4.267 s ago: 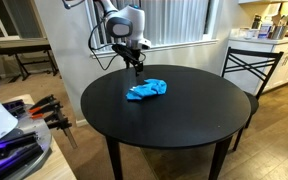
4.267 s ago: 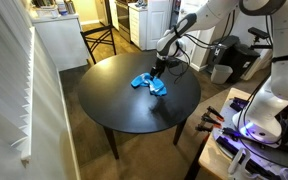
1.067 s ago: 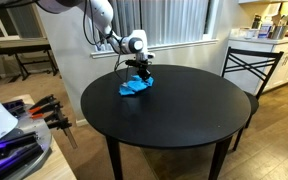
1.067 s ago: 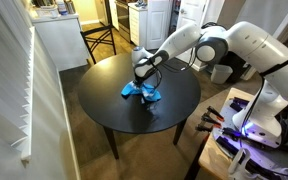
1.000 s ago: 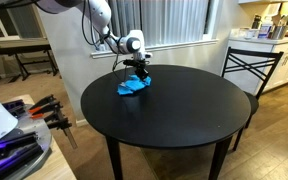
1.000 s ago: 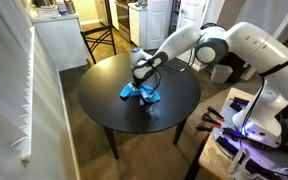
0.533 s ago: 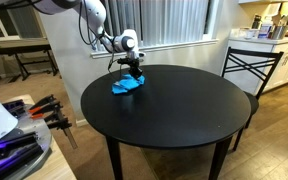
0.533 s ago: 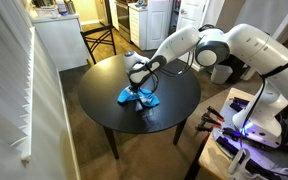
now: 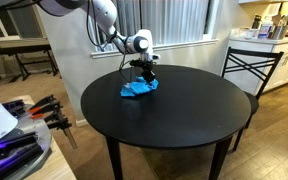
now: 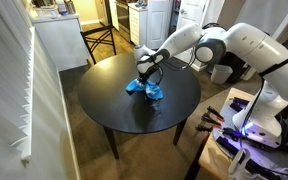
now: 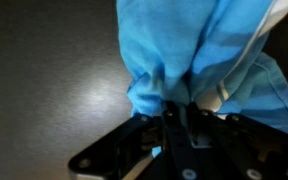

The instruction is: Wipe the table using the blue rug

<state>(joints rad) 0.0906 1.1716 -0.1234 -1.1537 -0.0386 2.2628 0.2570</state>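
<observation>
The blue rug (image 9: pixel 138 88) is a crumpled light-blue cloth lying on the round black table (image 9: pixel 174 115), toward its far side. In both exterior views my gripper (image 9: pixel 146 78) comes down onto the cloth's top and stays shut on it; the rug (image 10: pixel 147 89) trails on the tabletop under the gripper (image 10: pixel 150 82). The wrist view shows the black fingers (image 11: pixel 174 118) pinched together on a fold of the rug (image 11: pixel 194 50), which fills the upper right of that picture over the dark table (image 11: pixel 44 70).
A black metal chair (image 9: pixel 249 70) stands at the table's edge. Clamps and tools (image 9: pixel 46 110) lie on a side bench. A white counter (image 10: pixel 59 40) stands beyond the table.
The gripper, still shut on the rug, dragged it one way across the table's far side over the last second, then back the other way to where it is now.
</observation>
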